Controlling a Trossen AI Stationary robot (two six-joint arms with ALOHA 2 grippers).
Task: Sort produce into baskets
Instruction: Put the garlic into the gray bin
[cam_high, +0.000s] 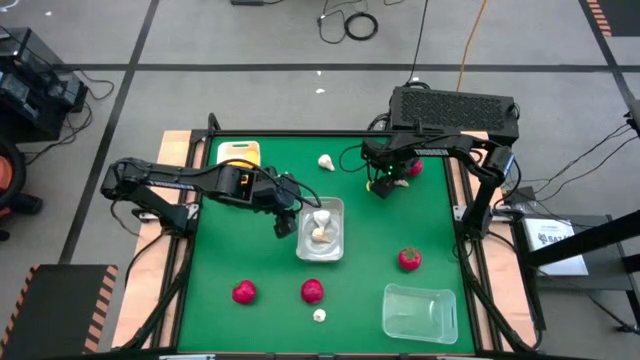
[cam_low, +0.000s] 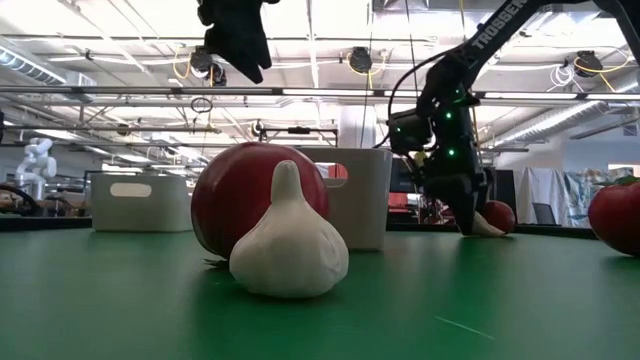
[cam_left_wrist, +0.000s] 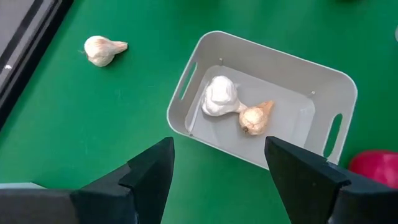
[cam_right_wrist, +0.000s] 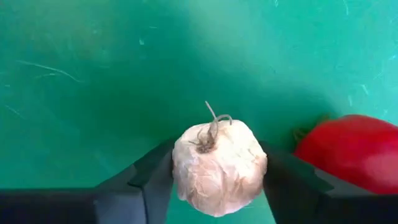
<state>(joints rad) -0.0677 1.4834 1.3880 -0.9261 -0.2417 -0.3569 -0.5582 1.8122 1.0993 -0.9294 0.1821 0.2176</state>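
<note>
Right pincer (cam_right_wrist: 214, 171) at the green counter's (cam_high: 370, 260) far right side, fingers closing on an off-white papery garlic bulb (cam_right_wrist: 217, 165) sitting squarely between them, root end toward the wrist; red tomato (cam_right_wrist: 351, 152) just beside. Left pincer (cam_left_wrist: 217, 171) open above the opaque white basket (cam_left_wrist: 323, 78).

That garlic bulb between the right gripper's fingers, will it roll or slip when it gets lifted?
The garlic bulb looks rounded, so it may roll if released. Its papery, wrinkled skin probably gives the right gripper decent friction. It seems light.
</note>
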